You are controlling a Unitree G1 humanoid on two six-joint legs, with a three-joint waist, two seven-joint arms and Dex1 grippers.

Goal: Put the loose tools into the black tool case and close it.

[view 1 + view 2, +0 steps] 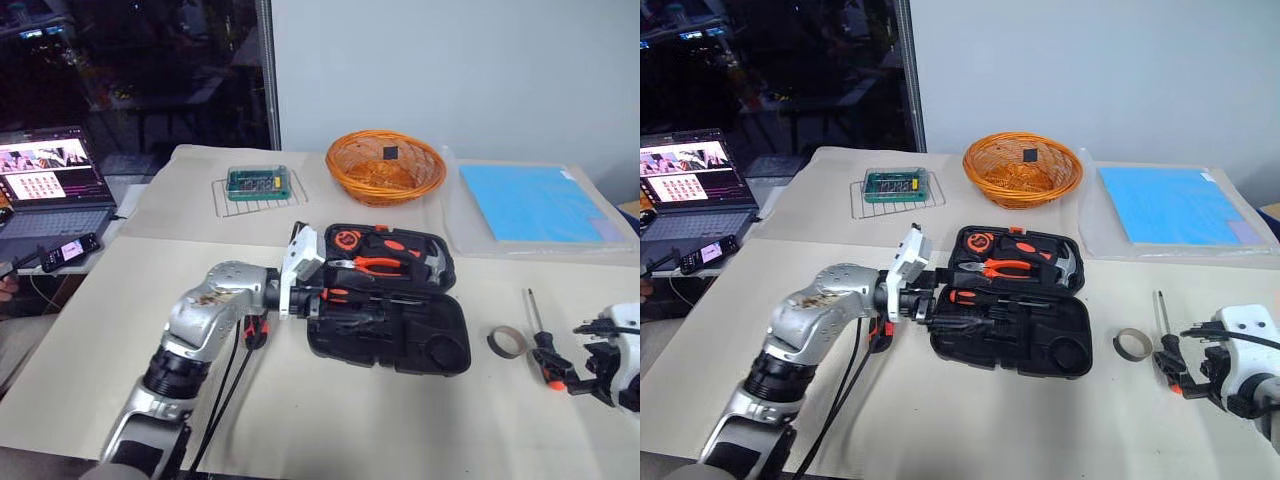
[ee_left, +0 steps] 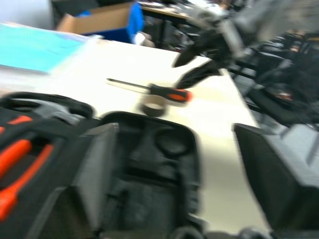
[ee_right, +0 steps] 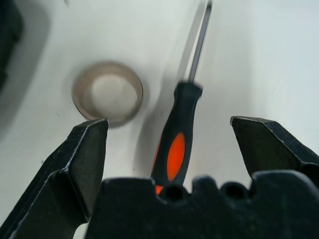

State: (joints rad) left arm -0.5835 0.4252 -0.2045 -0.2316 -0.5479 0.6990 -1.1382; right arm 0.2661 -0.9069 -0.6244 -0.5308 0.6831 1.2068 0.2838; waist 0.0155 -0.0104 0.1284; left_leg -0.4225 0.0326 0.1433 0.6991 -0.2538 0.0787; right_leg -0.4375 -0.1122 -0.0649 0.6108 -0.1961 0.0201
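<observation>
The right end effector (image 3: 169, 149), spread wide, straddles the slim orange-and-black-handled screwdriver (image 3: 175, 144) on the desk (image 3: 259, 59); the greyish tape roll (image 3: 107, 97) lies just beside. Closing off-centre could roll the handle away.

The left end effector (image 2: 192, 169), spread, hangs over the open black moulded tool case (image 2: 149, 164).

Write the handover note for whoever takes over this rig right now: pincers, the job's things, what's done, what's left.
Left pincer: open, empty, at the left end of the black tool case.
Right pincer: open, straddling the handle of a screwdriver, not gripping it.
The case lies open mid-table; one orange-and-black screwdriver is seated in it, alongside pliers and a hammer.
Tape roll lies on the table right of the case, beside the loose screwdriver.
A small orange-and-black tool lies under the left arm; type unclear.
Left: case the loose screwdriver, the tape roll and that tool, then close the case.
</observation>
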